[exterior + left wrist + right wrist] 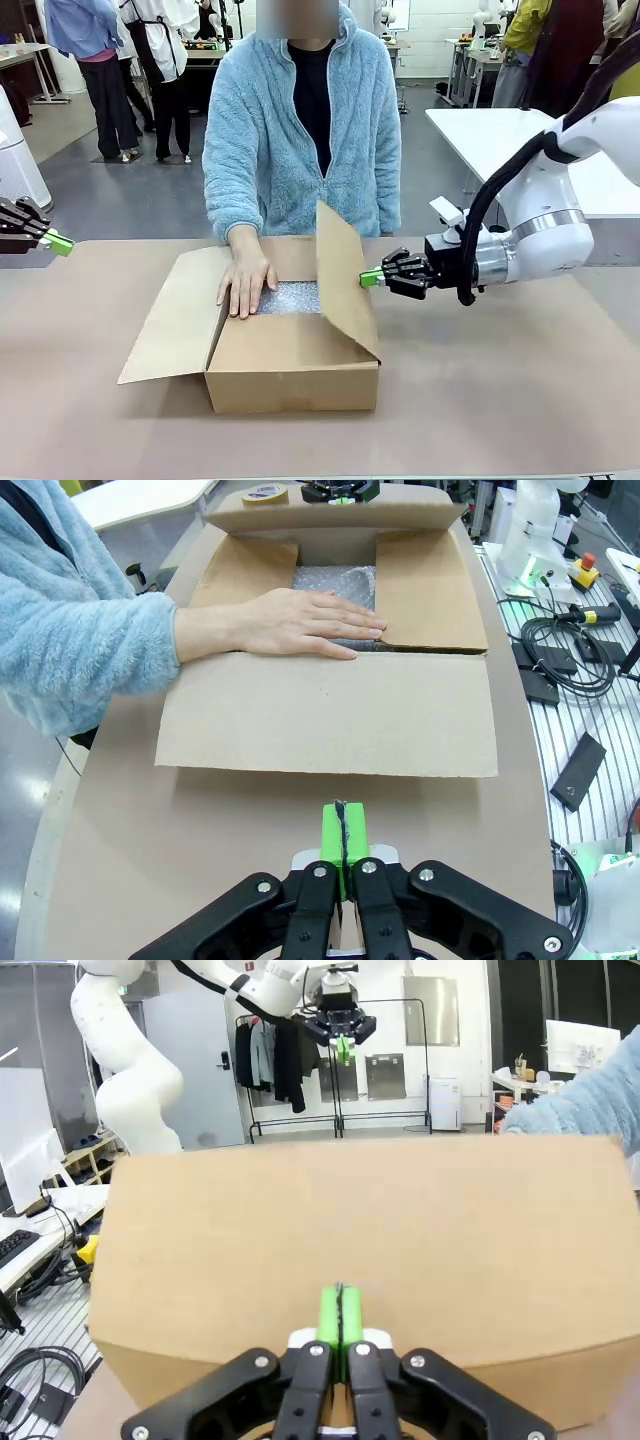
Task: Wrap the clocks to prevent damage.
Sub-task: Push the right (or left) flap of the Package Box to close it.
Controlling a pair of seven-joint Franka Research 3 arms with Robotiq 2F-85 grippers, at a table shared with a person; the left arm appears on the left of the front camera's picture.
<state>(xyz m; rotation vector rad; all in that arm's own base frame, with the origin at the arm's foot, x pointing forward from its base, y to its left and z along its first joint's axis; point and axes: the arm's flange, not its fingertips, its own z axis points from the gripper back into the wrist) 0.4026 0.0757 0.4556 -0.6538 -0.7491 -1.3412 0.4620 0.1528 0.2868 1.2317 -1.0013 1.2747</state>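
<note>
Wrapping looks finished to us; the box is not yet closed.
We see the clocks only as a whitish bubble-wrap bundle (pixel 295 297) lying inside the open brown cardboard box (pixel 290 375) at the middle of the tabletop (pixel 520 400), with the person's hand (pixel 243 285) flat on it. We judge that folding the flaps is what is left. The right gripper (pixel 370 278), fingers pressed together and empty, is at the raised right flap (pixel 345 260). The left gripper (pixel 60 243), also closed on nothing, hovers near the tabletop's left edge.
</note>
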